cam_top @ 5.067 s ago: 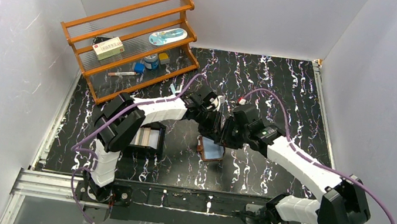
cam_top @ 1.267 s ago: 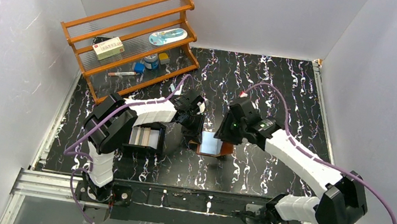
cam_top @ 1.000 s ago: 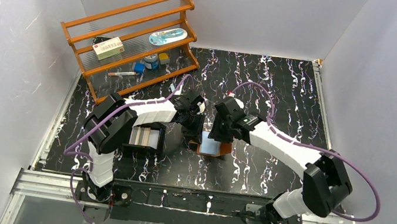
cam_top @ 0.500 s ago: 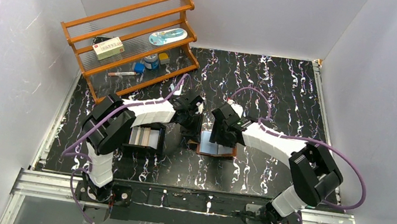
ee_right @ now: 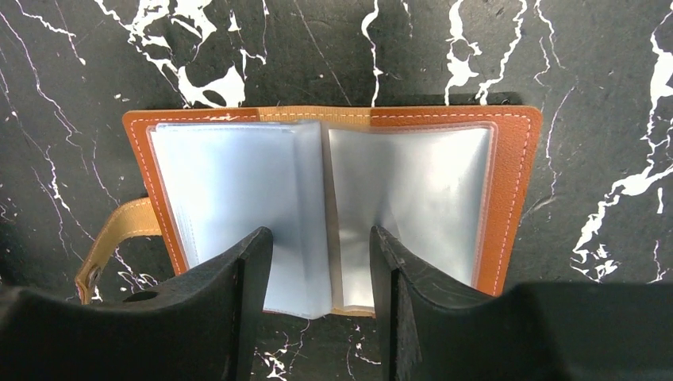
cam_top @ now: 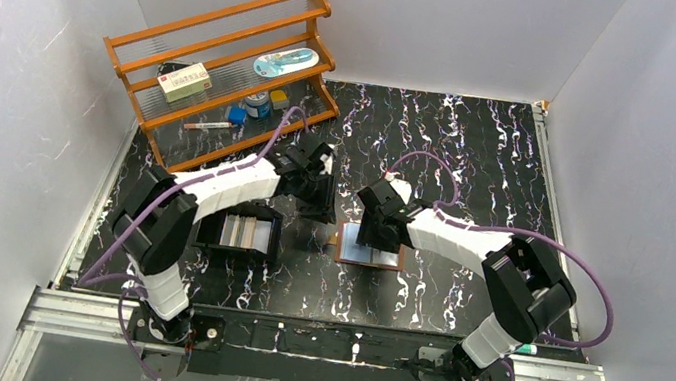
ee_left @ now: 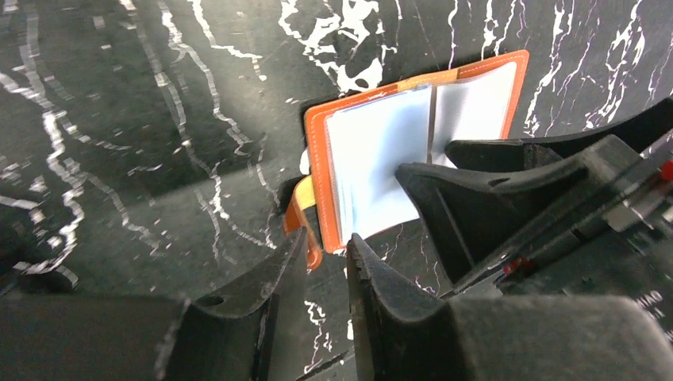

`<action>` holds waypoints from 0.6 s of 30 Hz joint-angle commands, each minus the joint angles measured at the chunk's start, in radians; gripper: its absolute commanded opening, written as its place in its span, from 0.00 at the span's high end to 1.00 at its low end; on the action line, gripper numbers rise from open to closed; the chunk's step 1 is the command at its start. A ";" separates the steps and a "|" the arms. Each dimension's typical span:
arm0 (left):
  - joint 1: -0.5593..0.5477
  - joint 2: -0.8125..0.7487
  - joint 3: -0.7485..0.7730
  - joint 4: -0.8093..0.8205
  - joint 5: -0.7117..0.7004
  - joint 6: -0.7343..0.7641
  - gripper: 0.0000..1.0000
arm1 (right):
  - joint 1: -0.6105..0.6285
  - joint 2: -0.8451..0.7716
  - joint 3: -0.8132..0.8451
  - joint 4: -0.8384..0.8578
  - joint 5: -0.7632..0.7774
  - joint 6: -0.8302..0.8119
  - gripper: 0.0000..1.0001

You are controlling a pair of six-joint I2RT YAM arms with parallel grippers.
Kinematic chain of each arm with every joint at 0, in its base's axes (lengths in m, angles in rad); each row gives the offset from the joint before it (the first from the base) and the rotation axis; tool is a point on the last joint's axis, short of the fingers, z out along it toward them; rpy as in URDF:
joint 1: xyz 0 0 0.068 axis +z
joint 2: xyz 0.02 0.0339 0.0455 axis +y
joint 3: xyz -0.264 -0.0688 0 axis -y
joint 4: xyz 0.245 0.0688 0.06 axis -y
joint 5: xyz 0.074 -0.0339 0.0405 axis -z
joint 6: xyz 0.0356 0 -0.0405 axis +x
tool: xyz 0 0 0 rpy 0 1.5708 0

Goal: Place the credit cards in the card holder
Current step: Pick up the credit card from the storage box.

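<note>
The card holder [cam_top: 373, 254] lies open and flat on the black marbled table, orange-brown leather with pale plastic sleeves. It also shows in the left wrist view [ee_left: 381, 159] and the right wrist view [ee_right: 238, 182]. Its strap [ee_right: 111, 238] sticks out on the left. My right gripper [cam_top: 371, 233] is open and sits over the sleeves, one finger on each side of the fold [ee_right: 317, 250]. My left gripper [cam_top: 319, 210] is slightly open and empty [ee_left: 327, 242], just short of the strap [ee_left: 300, 208]. The credit cards [cam_top: 243, 232] lie in a black tray [cam_top: 272, 237] to the left.
A wooden rack [cam_top: 222, 62] stands at the back left with a box, a tin and small items on it. White walls close in the table on three sides. The right arm's black fingers [ee_left: 492, 190] fill the right of the left wrist view.
My left gripper has pulled back up and left, away from the card holder. My right gripper has come down over the open holder, which now lies flatter.
</note>
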 commanded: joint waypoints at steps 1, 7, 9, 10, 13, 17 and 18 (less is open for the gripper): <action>0.049 -0.119 0.028 -0.141 -0.048 -0.002 0.75 | -0.006 0.054 -0.006 -0.046 0.052 0.006 0.45; 0.133 -0.242 0.039 -0.337 -0.178 0.067 0.70 | -0.005 0.049 -0.021 -0.030 0.032 0.005 0.45; 0.160 -0.276 0.045 -0.402 -0.241 0.096 0.68 | -0.005 0.045 -0.024 -0.026 0.028 0.005 0.45; 0.172 -0.290 0.045 -0.431 -0.262 0.110 0.66 | -0.005 0.044 -0.028 -0.023 0.027 0.004 0.45; 0.212 -0.325 0.041 -0.491 -0.308 0.146 0.65 | -0.005 0.041 -0.041 -0.011 0.020 0.001 0.45; 0.261 -0.358 0.008 -0.534 -0.378 0.185 0.63 | -0.005 0.040 -0.047 -0.001 0.007 0.001 0.45; 0.272 -0.360 -0.006 -0.536 -0.389 0.196 0.61 | -0.005 0.039 -0.049 0.002 0.004 0.001 0.45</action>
